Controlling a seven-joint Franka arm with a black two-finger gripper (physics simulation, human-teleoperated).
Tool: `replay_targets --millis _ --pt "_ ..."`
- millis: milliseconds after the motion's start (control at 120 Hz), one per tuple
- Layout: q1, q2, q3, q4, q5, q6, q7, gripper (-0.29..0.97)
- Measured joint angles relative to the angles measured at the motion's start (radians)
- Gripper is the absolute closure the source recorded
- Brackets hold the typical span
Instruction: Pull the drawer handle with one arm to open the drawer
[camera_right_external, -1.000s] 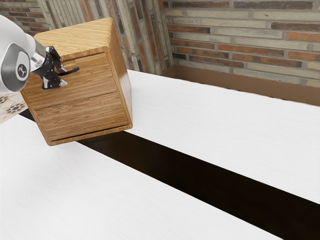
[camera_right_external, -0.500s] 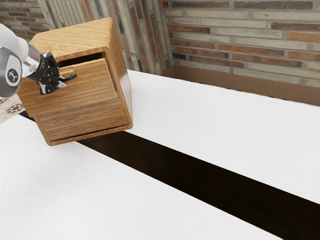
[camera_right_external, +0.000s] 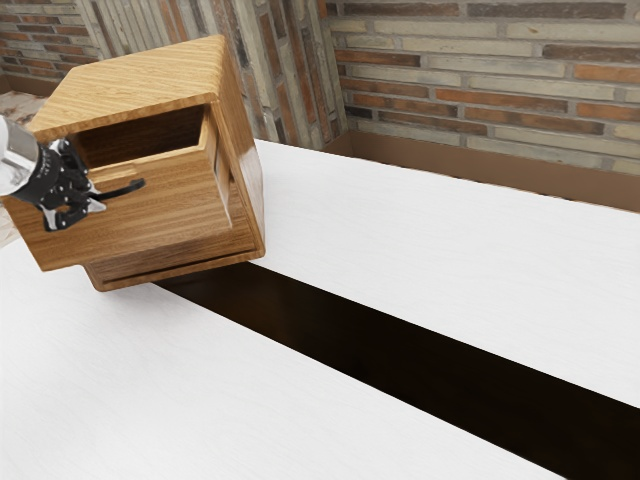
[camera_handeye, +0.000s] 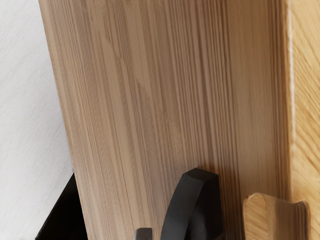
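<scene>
At exterior view's left, gripper (camera_right_external: 82, 198) pinches drawer handle (camera_right_external: 120, 187); top drawer (camera_right_external: 150, 210) juts from wooden cabinet (camera_right_external: 150, 75) on table (camera_right_external: 420, 250)

The arm (camera_right_external: 10, 160) comes in at the exterior view's left edge, its pale grey wrist section in sight there, reaching toward that view's right. The black gripper (camera_right_external: 70, 193) sits at the end of the wrist, held roughly level, with its fingers pointing to the exterior view's right. Its two fingers stand close together, clamped from two sides on the left end of the handle (camera_right_external: 122, 187).
</scene>
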Motion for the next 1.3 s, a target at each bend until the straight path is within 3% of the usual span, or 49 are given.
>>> replay_targets --millis 550,683,1067,1192,1300 --pt "0.018 -0.211 -0.069 -0.193 0.002 -0.01 -0.039 0.78" --pt "0.06 -0.275 -0.123 -0.245 0.0 -0.014 -0.053 0.78" --pt "0.018 -0.401 -0.14 -0.339 -0.011 -0.052 -0.101 0.78" --pt "0.024 -0.438 -0.16 -0.339 0.009 -0.079 -0.101 0.49" --pt "0.035 -0.466 -0.228 -0.313 0.043 -0.094 -0.102 0.28"
